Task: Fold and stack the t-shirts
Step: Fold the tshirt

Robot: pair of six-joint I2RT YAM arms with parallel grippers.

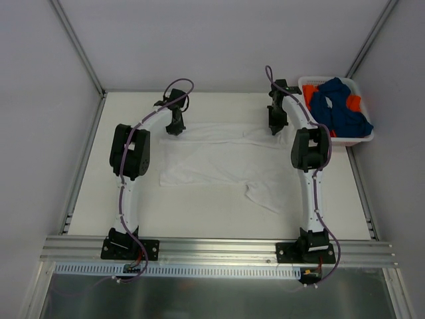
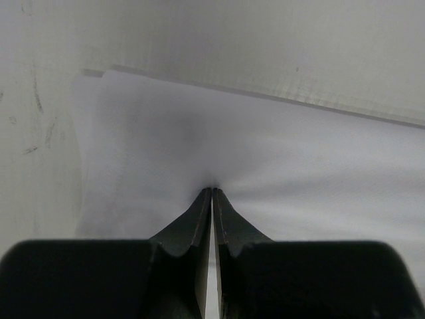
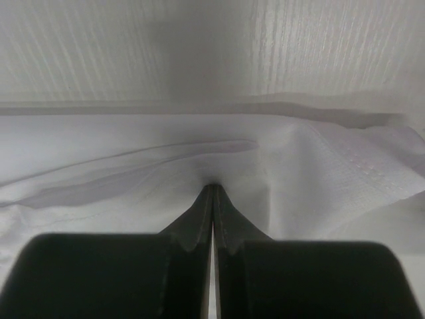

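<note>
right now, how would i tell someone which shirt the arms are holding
Start at the white table; spread across its middle lies the white t-shirt, its far edge pinched by the left gripper and the right gripper. Unlike the dark blue and orange shirts heaped in the basket at the far right corner, it is nearly table-coloured.

The left arm [image 1: 130,151] and the right arm [image 1: 309,149] share one build: slim white links, bulky black joint housings and a black base plate [image 1: 129,249]. A thin purple cable [image 1: 179,82] runs along each. The left gripper [image 2: 212,190] and the right gripper [image 3: 212,187] each carry two tapering matt-black fingers on a broad black block.
</note>
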